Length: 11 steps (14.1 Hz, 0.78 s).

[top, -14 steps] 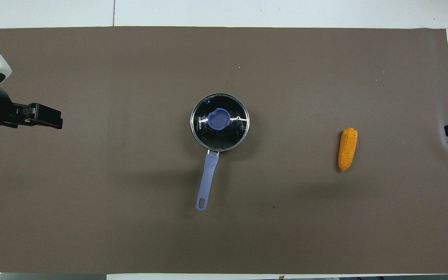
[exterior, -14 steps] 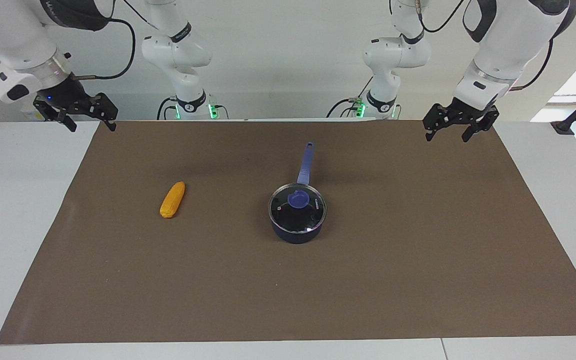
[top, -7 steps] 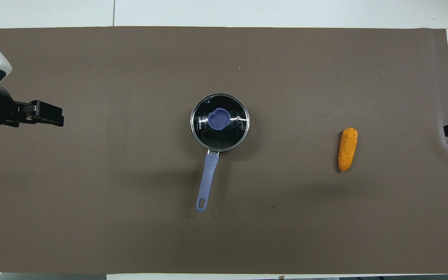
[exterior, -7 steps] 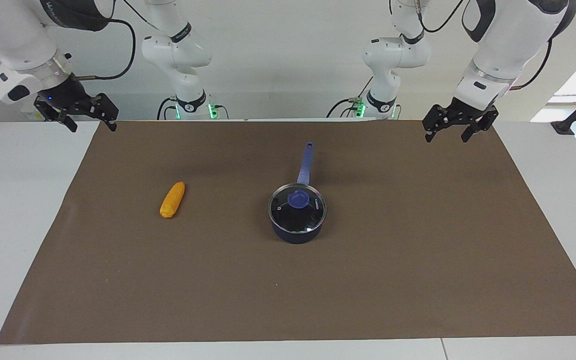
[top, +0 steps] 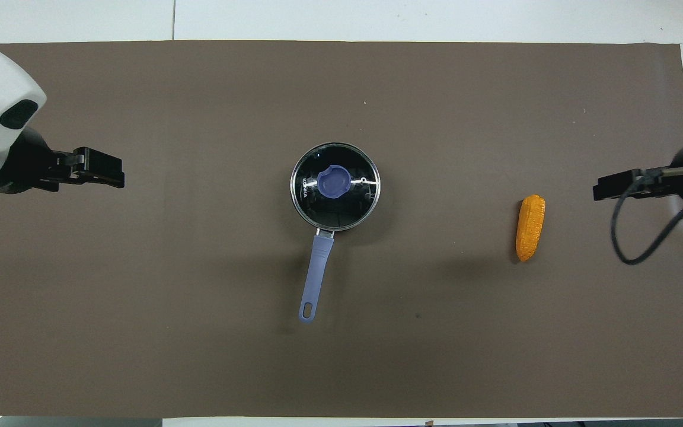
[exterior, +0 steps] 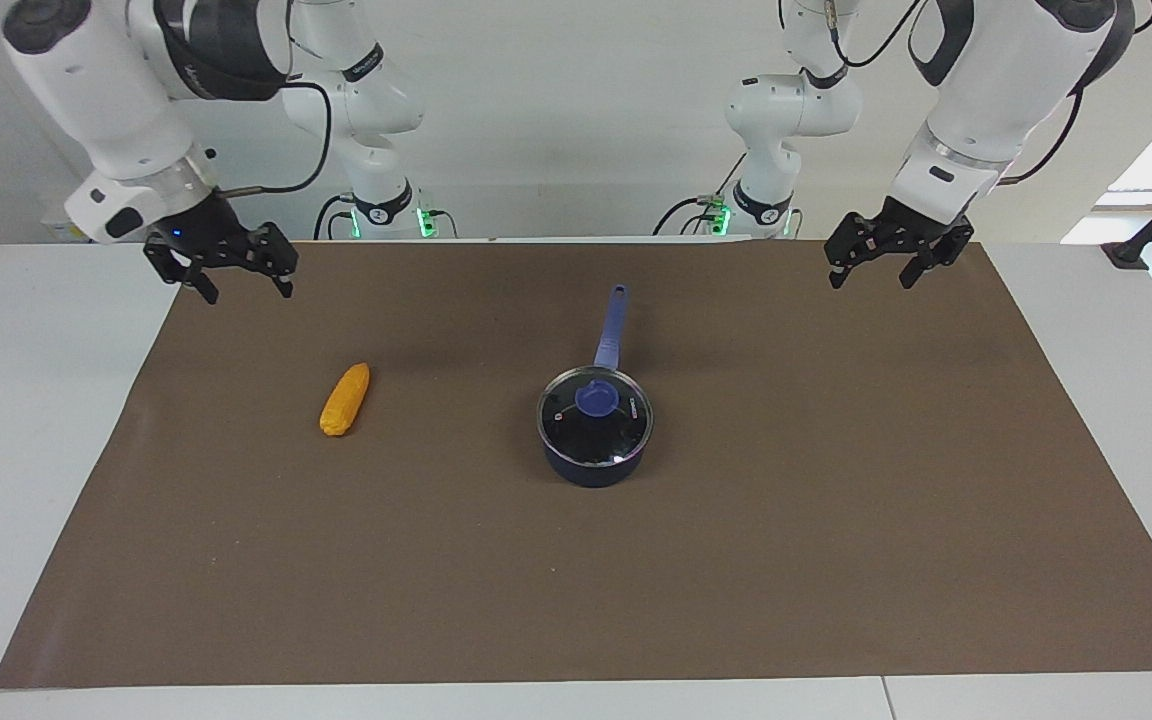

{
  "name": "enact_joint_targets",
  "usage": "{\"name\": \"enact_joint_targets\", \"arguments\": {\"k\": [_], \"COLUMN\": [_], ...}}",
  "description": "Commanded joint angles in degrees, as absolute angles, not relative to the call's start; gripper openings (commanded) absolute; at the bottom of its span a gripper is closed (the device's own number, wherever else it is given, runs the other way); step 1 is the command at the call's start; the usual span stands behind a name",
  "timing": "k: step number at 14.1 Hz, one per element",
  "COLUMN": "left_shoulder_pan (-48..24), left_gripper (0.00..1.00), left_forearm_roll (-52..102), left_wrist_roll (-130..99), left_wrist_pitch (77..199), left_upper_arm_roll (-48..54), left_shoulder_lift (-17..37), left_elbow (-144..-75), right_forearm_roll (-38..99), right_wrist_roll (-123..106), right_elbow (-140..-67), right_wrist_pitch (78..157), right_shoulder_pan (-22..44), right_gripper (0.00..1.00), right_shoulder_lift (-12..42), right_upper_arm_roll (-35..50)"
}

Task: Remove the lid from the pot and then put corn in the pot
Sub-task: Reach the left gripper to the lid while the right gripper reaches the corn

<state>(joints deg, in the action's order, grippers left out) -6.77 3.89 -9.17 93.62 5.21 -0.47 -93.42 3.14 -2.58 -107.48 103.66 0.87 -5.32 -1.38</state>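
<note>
The pot [exterior: 591, 472] stands mid-table with the lid [exterior: 596, 420] on it; its long handle [exterior: 611, 330] points toward the robots. In the overhead view the lid [top: 335, 187] covers the pot, and only the pot's handle [top: 318, 267] shows. The corn [exterior: 345, 399] lies on the mat toward the right arm's end, also in the overhead view [top: 530, 228]. My right gripper [exterior: 244, 288] [top: 605, 190] is open and empty, up over the mat edge near the corn. My left gripper [exterior: 868, 278] is open and empty, up over the mat at the left arm's end [top: 110, 175].
A brown mat [exterior: 836, 520] covers most of the white table [exterior: 26, 420]. Nothing else lies on the mat.
My right gripper has moved in over the mat toward the corn. My left gripper has moved a little toward the pot. Pot, lid and corn have not moved.
</note>
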Motion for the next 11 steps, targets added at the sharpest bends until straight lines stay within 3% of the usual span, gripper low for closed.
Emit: {"name": "enact_joint_targets", "arguments": {"k": [1,4,7,11], "left_shoulder_pan": [-11.14,-15.72,-20.38,-25.83], "left_gripper": [1.00,1.00,1.00,1.00], "left_forearm_roll": [4.48,4.75,4.83,4.75], "left_wrist_roll": [-12.56,-19.77,-22.66,-29.78], "left_wrist_pitch": [95.27,95.01,95.01,98.60], "left_upper_arm_roll": [4.83,4.83,4.75,4.39], "left_shoulder_lift": [2.80,10.08,18.08,27.58], "left_elbow": [-91.94,-85.37,-77.45,-70.41], "right_forearm_roll": [3.52,3.60,3.60,3.60], "right_wrist_roll": [1.66,2.02,5.34,12.20], "right_elbow": [-117.14,-121.44,-129.01,-131.21], "right_wrist_pitch": [112.74,120.55,130.14,135.70], "right_shoulder_pan": [2.54,1.76,1.84,2.90], "right_gripper": [1.00,1.00,1.00,0.97], "right_shoulder_lift": [-7.48,-2.21,-0.98,0.97], "right_upper_arm_roll": [-1.23,-1.32,-1.32,-1.23]}}
